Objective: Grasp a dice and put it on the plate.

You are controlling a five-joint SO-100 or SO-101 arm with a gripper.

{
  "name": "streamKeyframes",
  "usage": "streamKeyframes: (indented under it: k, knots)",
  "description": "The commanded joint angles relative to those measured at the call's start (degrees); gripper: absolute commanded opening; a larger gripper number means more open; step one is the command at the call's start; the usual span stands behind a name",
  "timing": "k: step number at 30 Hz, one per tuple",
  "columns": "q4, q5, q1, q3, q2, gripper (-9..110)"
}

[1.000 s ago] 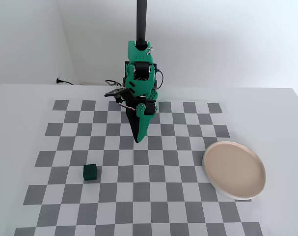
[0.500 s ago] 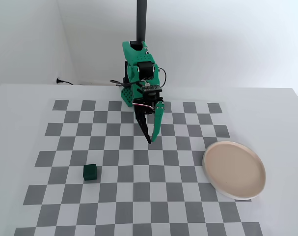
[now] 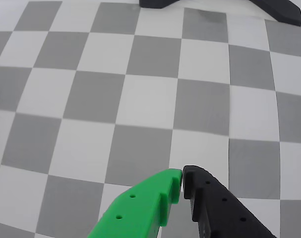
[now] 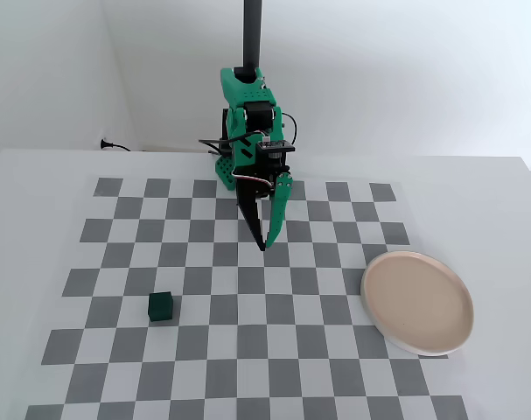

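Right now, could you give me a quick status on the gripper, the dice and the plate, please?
Gripper shut, empty, above board centre. Dice on the checkerboard, left of gripper in fixed view, untouched. Plate empty at right. Nothing in the way.

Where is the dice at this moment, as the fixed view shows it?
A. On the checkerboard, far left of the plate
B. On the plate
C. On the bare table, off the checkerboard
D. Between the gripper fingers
A: in the fixed view the dice sits alone on a checkerboard square, well left of the empty plate, and the gripper is shut, holding nothing.
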Motion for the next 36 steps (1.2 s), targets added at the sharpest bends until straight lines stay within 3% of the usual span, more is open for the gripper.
streamKeyframes:
  k: [1,36]
  knots:
    - [-3.52,2.11,1.05,-11.34,-11.25,-4]
    - [-14.24,3.25,23.2,-22.5,-31.99,-4]
